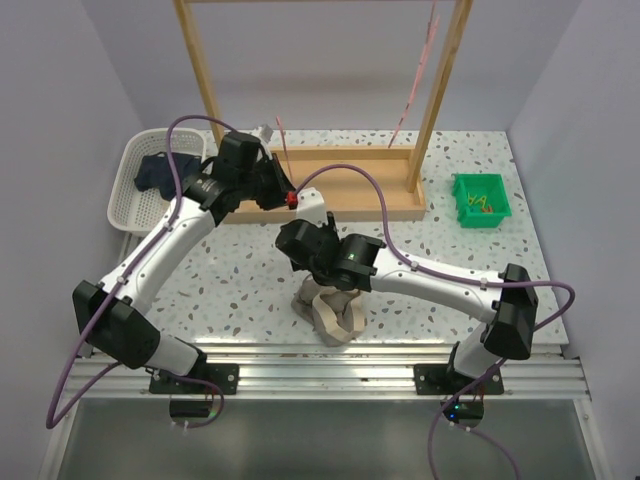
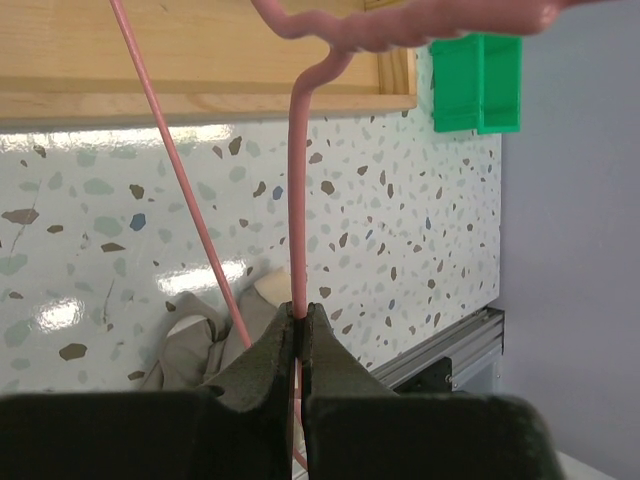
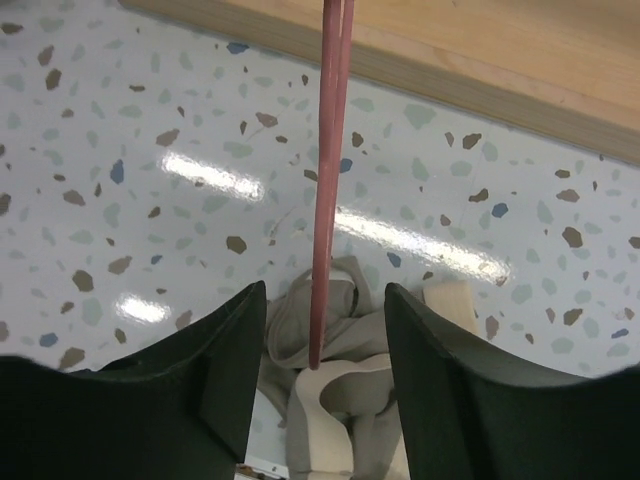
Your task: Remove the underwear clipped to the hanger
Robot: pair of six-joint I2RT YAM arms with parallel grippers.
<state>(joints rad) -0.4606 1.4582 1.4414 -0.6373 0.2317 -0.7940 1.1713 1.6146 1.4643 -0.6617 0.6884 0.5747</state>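
The grey underwear with a beige waistband (image 1: 330, 312) lies crumpled on the table near the front edge, free of the hanger. It also shows in the left wrist view (image 2: 188, 342) and the right wrist view (image 3: 352, 398). The navy underwear (image 1: 160, 170) lies in the white basket (image 1: 128, 200). My left gripper (image 1: 283, 190) is shut on the pink hanger's wire (image 2: 297, 200), as the left wrist view (image 2: 299, 318) shows. My right gripper (image 1: 305, 262) is open above the grey underwear; in the right wrist view (image 3: 325, 295) the hanger's wire (image 3: 327, 180) hangs between the jaws without touching them.
A wooden rack (image 1: 345, 195) stands at the back of the table, with a second pink hanger (image 1: 418, 75) hanging from it. A green bin (image 1: 480, 198) with small clips stands at the back right and shows in the left wrist view (image 2: 478, 80).
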